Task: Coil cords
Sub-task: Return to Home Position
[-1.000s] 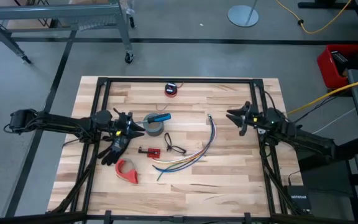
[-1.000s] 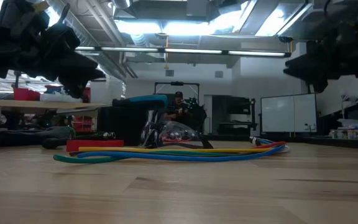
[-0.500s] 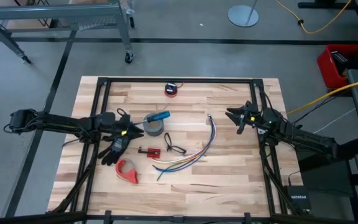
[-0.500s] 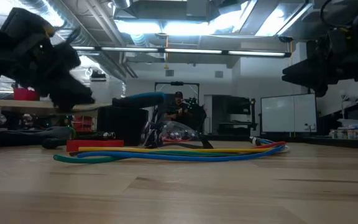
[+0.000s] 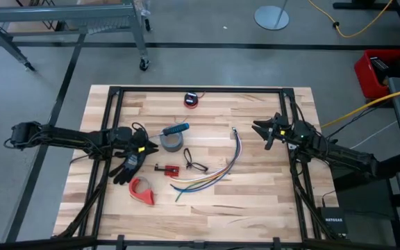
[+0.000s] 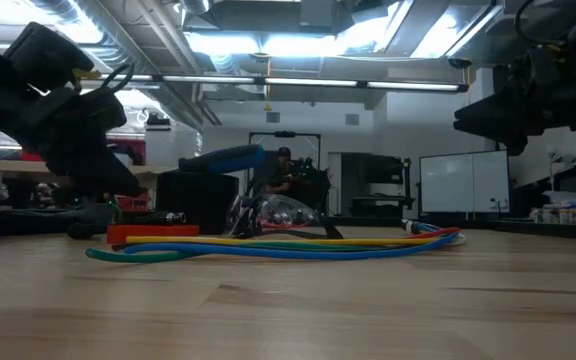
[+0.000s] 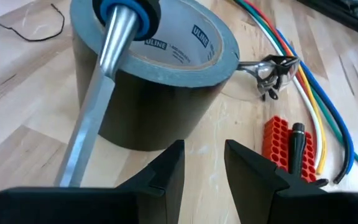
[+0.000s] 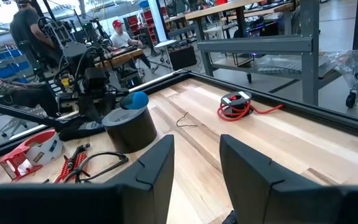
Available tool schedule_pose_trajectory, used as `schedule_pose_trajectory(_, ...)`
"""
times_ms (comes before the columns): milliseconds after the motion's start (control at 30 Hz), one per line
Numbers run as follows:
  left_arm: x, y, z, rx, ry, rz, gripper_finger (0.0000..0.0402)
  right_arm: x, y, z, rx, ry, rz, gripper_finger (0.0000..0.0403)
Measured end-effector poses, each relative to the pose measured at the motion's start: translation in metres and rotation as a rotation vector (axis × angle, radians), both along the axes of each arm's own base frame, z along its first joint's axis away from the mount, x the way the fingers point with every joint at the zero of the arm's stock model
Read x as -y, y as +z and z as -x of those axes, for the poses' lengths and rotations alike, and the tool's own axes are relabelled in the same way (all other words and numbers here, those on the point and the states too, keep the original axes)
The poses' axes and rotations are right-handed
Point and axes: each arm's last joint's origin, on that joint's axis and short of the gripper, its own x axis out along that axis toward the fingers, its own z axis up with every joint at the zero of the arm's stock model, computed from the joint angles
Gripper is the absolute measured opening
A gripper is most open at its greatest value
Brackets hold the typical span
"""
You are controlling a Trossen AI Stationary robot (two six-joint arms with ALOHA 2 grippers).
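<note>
The red cord lies as a small coil near the table's far edge; it also shows in the right wrist view, with a loose red tail on the wood. My left gripper hangs open and empty just left of a grey tape roll, far from the coil. A blue-handled screwdriver rests across the roll's top. My right gripper hangs open and empty above the table's right side, pointing left; the coil lies to its far left.
A bundle of multicoloured wires, a dark glasses-like loop and a red connector block lie mid-table. A black glove and a red tape dispenser lie near the left. People work in the room beyond.
My left gripper has sunk lower. The screwdriver on the roll has shifted slightly toward the left.
</note>
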Motion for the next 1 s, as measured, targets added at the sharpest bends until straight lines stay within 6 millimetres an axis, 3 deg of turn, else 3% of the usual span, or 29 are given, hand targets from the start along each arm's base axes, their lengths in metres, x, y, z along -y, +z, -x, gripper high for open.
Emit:
schedule_pose_trajectory(333, 0.0001, -0.0005, 0.0002, -0.003, 0.018, 0.035, 0.0107, -0.0001, -0.0003, 0.0, -0.002, 0.003, -0.001, 0.0134)
schedule_pose_trajectory(600, 0.0002, -0.0018, 0.001, -0.005, 0.114, 0.209, 0.0107, -0.0001, -0.0004, 0.0, -0.002, 0.003, -0.001, 0.0134)
schedule_pose_trajectory(1000, 0.0002, -0.002, 0.0011, -0.009, 0.092, 0.17, 0.0107, -0.0004, 0.0007, 0.0008, 0.012, 0.003, 0.005, 0.0134)
